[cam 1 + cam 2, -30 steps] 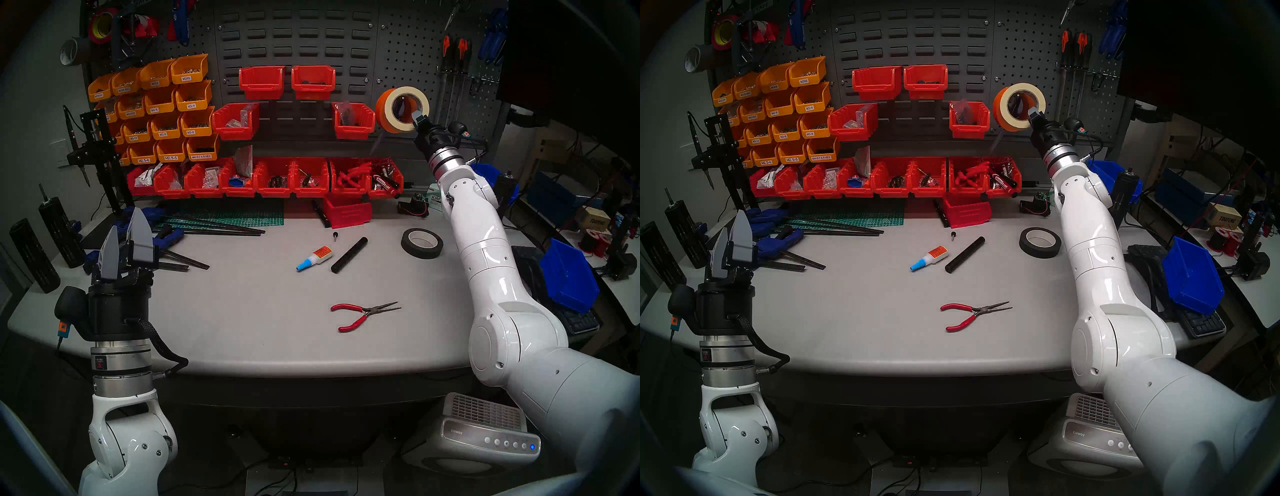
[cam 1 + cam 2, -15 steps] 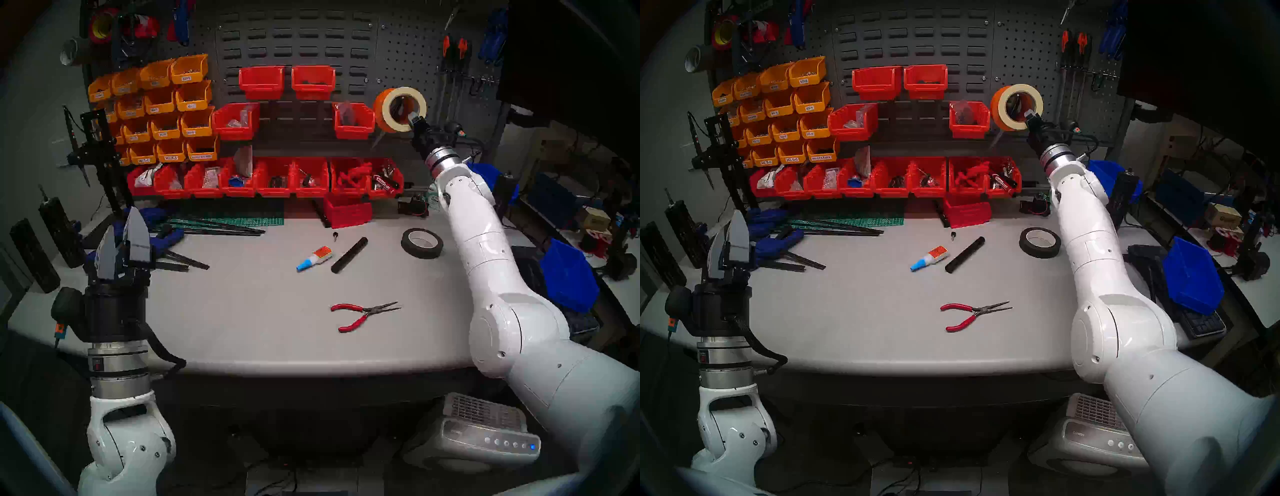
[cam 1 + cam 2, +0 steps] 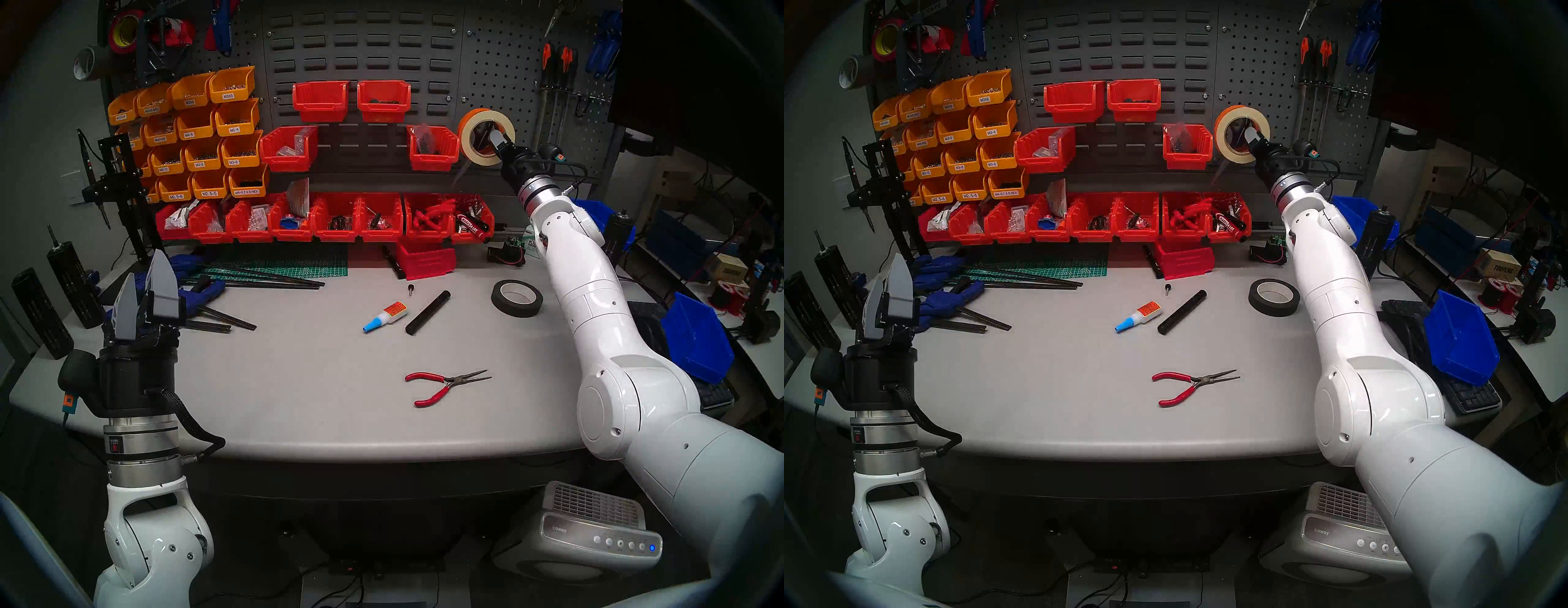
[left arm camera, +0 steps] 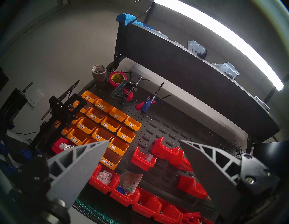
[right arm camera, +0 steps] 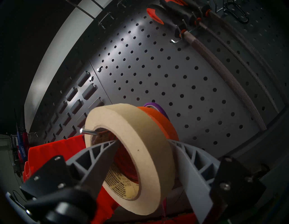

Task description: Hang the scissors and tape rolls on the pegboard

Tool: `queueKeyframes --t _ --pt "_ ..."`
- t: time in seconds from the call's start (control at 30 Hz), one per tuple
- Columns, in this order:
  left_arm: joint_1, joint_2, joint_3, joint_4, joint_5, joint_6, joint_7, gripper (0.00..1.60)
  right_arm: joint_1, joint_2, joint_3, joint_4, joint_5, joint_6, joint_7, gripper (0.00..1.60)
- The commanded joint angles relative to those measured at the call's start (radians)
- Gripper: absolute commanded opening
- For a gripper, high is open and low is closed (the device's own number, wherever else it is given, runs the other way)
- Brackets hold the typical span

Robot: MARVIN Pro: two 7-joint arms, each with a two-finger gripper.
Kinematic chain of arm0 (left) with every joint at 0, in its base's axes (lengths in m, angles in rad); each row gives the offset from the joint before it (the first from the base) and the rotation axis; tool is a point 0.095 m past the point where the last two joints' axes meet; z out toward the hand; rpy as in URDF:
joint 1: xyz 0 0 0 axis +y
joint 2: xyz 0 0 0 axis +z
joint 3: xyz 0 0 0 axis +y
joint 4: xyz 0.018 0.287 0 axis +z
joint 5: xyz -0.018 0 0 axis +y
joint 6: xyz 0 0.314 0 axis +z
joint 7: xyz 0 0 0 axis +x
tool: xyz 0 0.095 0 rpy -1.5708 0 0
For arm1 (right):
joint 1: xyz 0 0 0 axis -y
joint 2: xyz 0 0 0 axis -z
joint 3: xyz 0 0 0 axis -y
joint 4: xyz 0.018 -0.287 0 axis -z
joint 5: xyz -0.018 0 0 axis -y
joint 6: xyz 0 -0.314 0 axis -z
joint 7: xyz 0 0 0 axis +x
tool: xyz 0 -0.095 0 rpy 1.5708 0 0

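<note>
The cream tape roll point(image 5: 150, 164) hangs on a metal hook point(image 5: 87, 131) of the dark grey pegboard point(image 5: 156, 75), in front of the orange tape roll point(image 5: 162, 122). Behind both, a purple scissors handle point(image 5: 154, 105) shows, and the silver blade point(image 3: 460, 176) points down below the rolls. My right gripper point(image 5: 143, 140) is open and straddles the cream roll's point(image 3: 483, 159) wall, one finger in the core and one outside. My left gripper point(image 3: 146, 271) stands open and empty above the table's left edge.
On the table lie a black tape roll point(image 3: 516, 298), red pliers point(image 3: 443, 384), a glue bottle point(image 3: 384, 316) and a black cylinder point(image 3: 427, 312). Red bins point(image 3: 432, 146) hang just left of the rolls. Screwdrivers point(image 3: 555, 63) and files hang to their right.
My right gripper's jaws have parted from the cream roll, which now sits back against the orange roll on the hook. The left arm has barely moved.
</note>
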Motion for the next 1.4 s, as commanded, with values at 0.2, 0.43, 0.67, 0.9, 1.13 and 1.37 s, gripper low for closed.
queueKeyframes --t 0.2,0.43,0.67,0.9,1.13,1.37 --pt "-0.007 0.006 -0.003 -0.042 -0.007 -0.003 -0.009 1.60 0.036 0.077 -0.117 -0.102 -0.191 -0.040 -0.054 1.33" --pt "-0.011 0.011 0.005 -0.043 -0.005 0.001 -0.010 1.60 0.016 0.117 -0.156 -0.151 -0.277 -0.052 -0.091 1.36" --pt "-0.014 0.016 0.010 -0.043 -0.001 0.002 -0.010 1.60 -0.013 0.144 -0.160 -0.205 -0.323 -0.059 -0.130 1.39" --pt "-0.015 0.020 0.018 -0.045 0.007 0.005 -0.007 1.60 -0.067 0.175 -0.145 -0.278 -0.341 -0.041 -0.163 1.44" --pt "-0.016 0.020 0.027 -0.048 0.016 0.004 0.000 1.60 -0.146 0.202 -0.132 -0.374 -0.358 -0.024 -0.190 1.51" --pt "-0.023 0.020 0.032 -0.043 0.020 0.005 0.006 1.60 -0.199 0.221 -0.128 -0.434 -0.362 -0.042 -0.173 1.54"
